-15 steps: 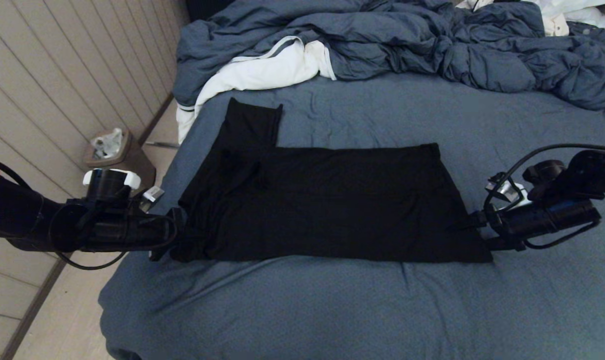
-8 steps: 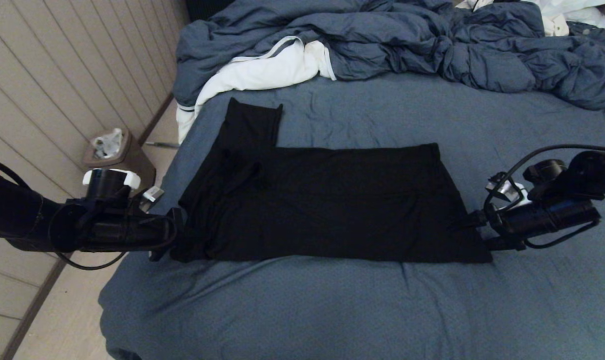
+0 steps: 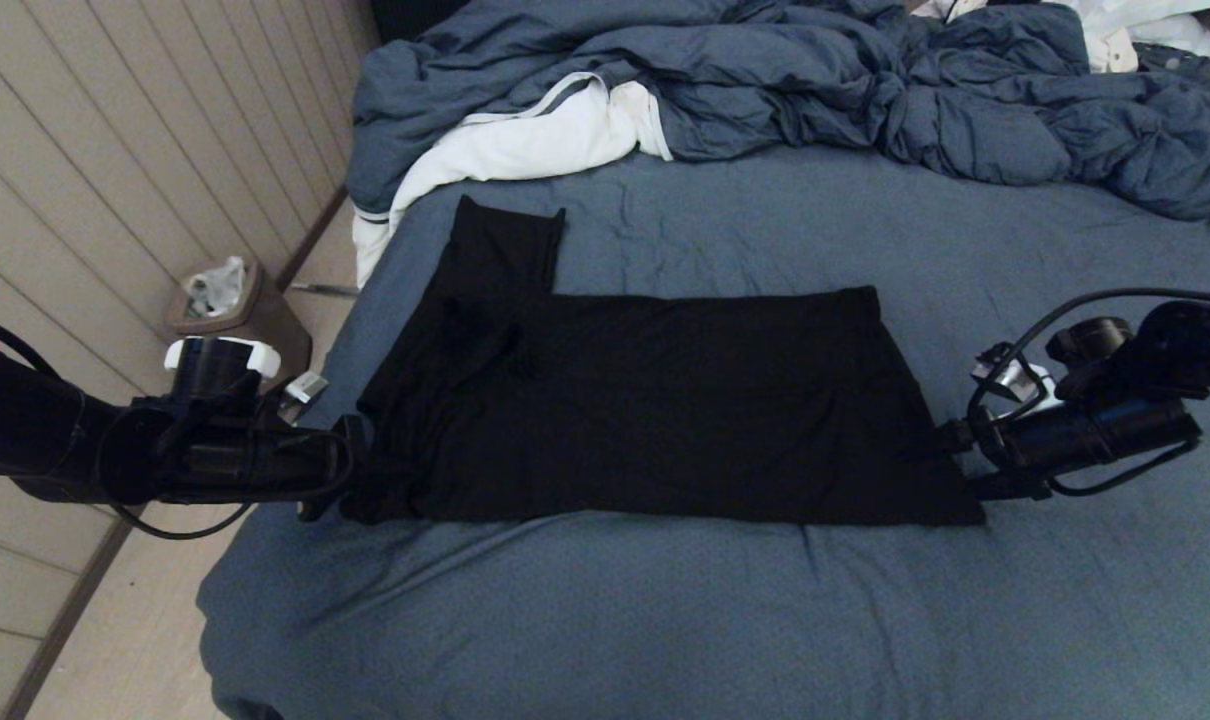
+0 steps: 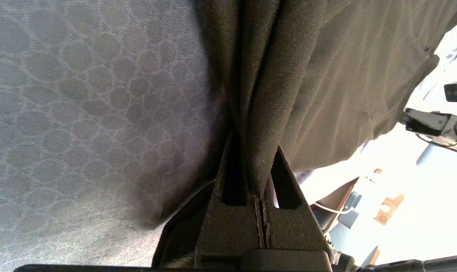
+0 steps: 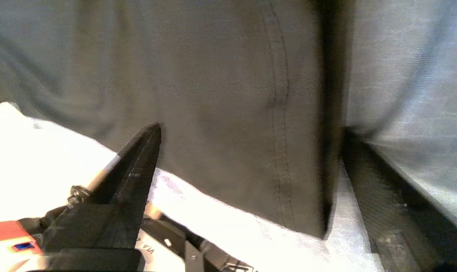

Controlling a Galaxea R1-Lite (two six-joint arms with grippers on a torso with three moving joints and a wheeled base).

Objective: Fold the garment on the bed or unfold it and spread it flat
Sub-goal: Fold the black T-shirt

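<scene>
**Two grippers, one at each end of the shirt**

Two of my grippers sit at opposite ends of the garment point(image 3: 645, 400), which lies folded into a long black band across the bed point(image 3: 665, 620), plain side up, with one sleeve sticking out toward the far side near my left end.

My left gripper point(image 3: 350, 470) is clenched on the garment's left end: in the left wrist view my two fingers point(image 4: 285, 181) pinch a bunched fold of dark cloth point(image 4: 289, 94) between them, and the fabric fans out ahead of the tips over the sheet.

My right gripper point(image 3: 940, 462) is at the garment's right end with its jaws spread wide and grasping nothing. In the right wrist view one finger point(image 5: 138, 170) stands over the pale sheet beside the hemmed edge point(image 5: 281, 113), and the other runs along the cloth's near border; the hem lies between them, flat on the bed.

Beyond the garment, away from both grippers, a crumpled blue-grey duvet point(image 3: 815, 80) and a white cloth point(image 3: 525, 145) are heaped. A small bin point(image 3: 227, 305) stands on the floor past my left arm.
</scene>
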